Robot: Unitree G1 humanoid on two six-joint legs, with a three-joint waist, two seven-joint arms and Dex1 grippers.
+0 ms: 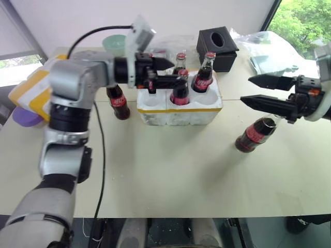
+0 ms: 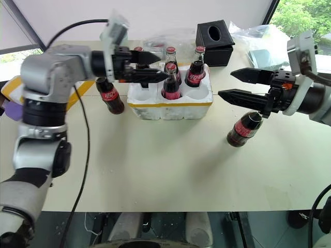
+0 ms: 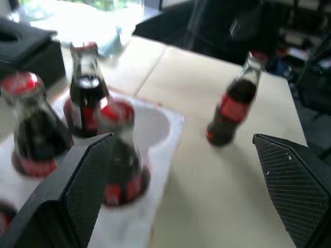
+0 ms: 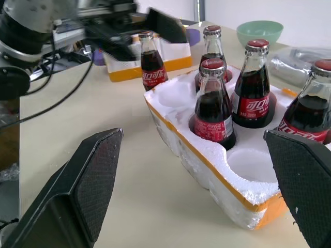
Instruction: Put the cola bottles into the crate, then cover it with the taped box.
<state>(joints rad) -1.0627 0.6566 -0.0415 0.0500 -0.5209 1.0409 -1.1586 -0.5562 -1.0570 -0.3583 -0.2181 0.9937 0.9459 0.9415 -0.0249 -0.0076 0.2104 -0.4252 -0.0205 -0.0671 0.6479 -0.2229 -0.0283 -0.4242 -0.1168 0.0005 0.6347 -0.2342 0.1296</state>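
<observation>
While our left tool (image 2: 147, 66) hangs with its fingers spread wide and empty just above the crate (image 2: 170, 105), we count 4 cola bottles (image 4: 213, 106) standing upright in the wells, red caps up. That leaves 2 wells free, both on the near row: 1 at the crate's left end and 1 at its right. The bottles sit deep because the round wells grip their bases, so nothing leans.

Over on our right, the right tool (image 2: 230, 84) is spread wide too, holding nothing, level and aimed across the bench (image 2: 155, 165) toward the crate. Just below it a loose bottle (image 2: 244, 129) rests on the bench, looking tilted, though from this high angle we cannot be sure it isn't simply upright. We judge that 1 is the natural next pick for the right side.

Another bottle (image 2: 110, 95) stands on the bench just beside the crate's left end, close under our left arm, handy for that side.

The taped box (image 1: 32, 88) waits at the far left edge, partly hidden behind our left arm, kept clear until all 6 wells are filled. The black tissue box (image 2: 215, 36) sits behind the crate.
</observation>
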